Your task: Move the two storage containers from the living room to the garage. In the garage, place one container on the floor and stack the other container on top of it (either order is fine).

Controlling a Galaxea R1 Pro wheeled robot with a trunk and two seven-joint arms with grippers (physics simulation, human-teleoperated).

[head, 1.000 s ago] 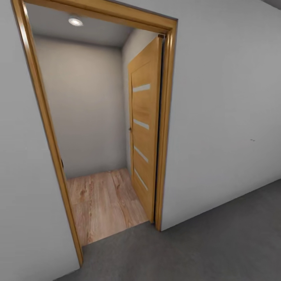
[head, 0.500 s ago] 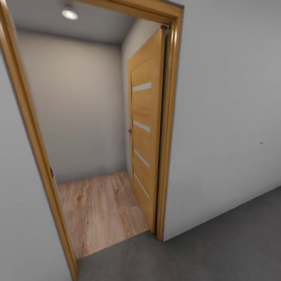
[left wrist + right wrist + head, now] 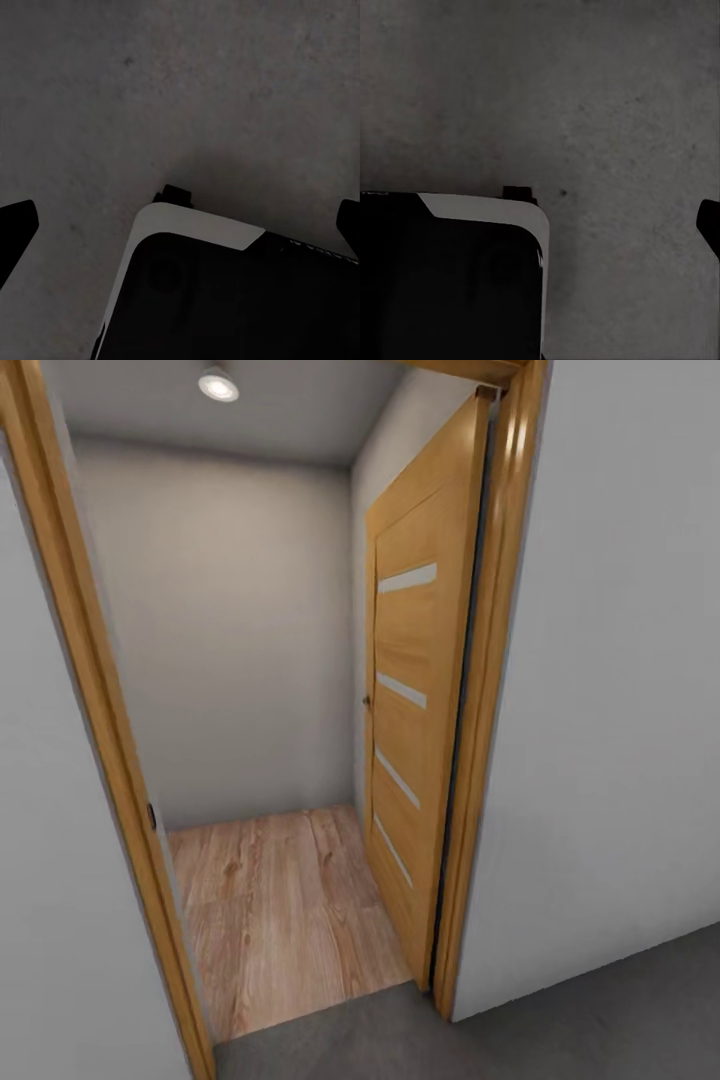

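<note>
The two storage containers are out of view. In the head view I face an open doorway (image 3: 270,710) in a pale grey wall, standing on the dark grey concrete floor (image 3: 600,1010) of the garage. My left gripper (image 3: 180,225) points down at this floor, open, with a dark fingertip (image 3: 15,225) at each side edge and nothing between them. My right gripper (image 3: 540,225) also points down at the concrete; one fingertip (image 3: 709,223) shows at the picture's edge, far out, with nothing held. The robot's black and white base (image 3: 225,292) lies under both.
A wooden door (image 3: 420,700) with pale glass strips stands swung inward on the doorway's right side. The wooden frame posts (image 3: 100,740) flank the opening. Beyond lies a small room with light wood-plank flooring (image 3: 280,910), grey walls and a ceiling lamp (image 3: 218,384).
The whole head view has shifted: the doorway now looks larger and sits further right, so the camera has moved closer. Nothing in the scene itself has moved.
</note>
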